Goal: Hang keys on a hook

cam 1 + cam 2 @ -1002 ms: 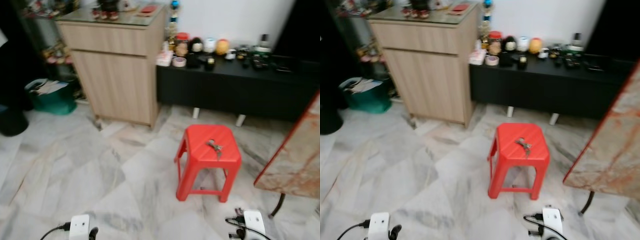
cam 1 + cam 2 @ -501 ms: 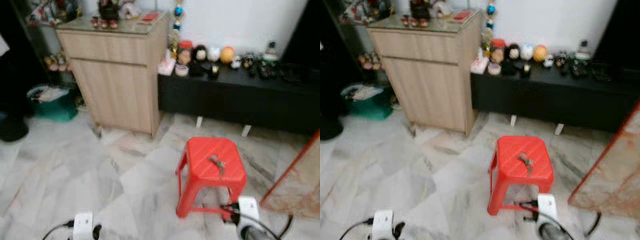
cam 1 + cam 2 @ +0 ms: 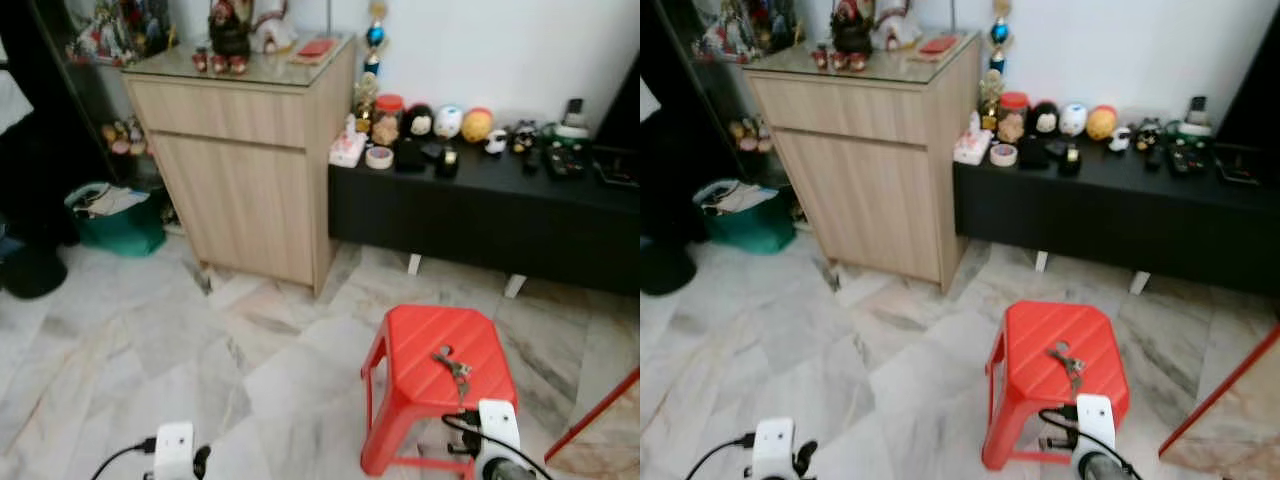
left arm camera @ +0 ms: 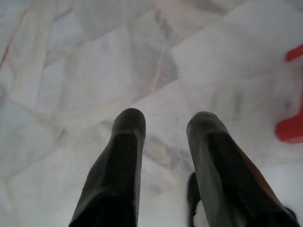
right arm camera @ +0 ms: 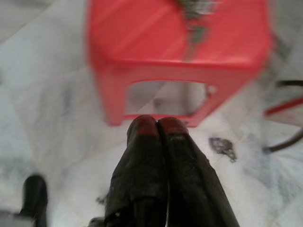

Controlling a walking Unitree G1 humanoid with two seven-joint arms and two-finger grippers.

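A bunch of keys [image 3: 453, 365] lies on the seat of a red plastic stool [image 3: 425, 345] standing on the marble floor. In the right wrist view the stool [image 5: 142, 38] is just ahead and the keys [image 5: 194, 16] show blurred on its seat. My right gripper [image 5: 157, 125] is shut with nothing in it, low in front of the stool's near side. Its wrist [image 3: 497, 435] sits at the stool's front edge. My left gripper [image 4: 165, 120] is open over bare floor, left of the stool, with its wrist [image 3: 175, 450] low in the head views.
A wooden cabinet [image 3: 245, 170] stands against the back wall. Beside it a low black bench [image 3: 480, 205] carries figurines and small items. A green bin [image 3: 110, 215] sits at the left. A red-edged slab [image 3: 600, 420] juts in at the right.
The whole picture has shifted: the stool now sits lower and closer. My right arm has come up to the stool's front edge. The keys lie where they were.
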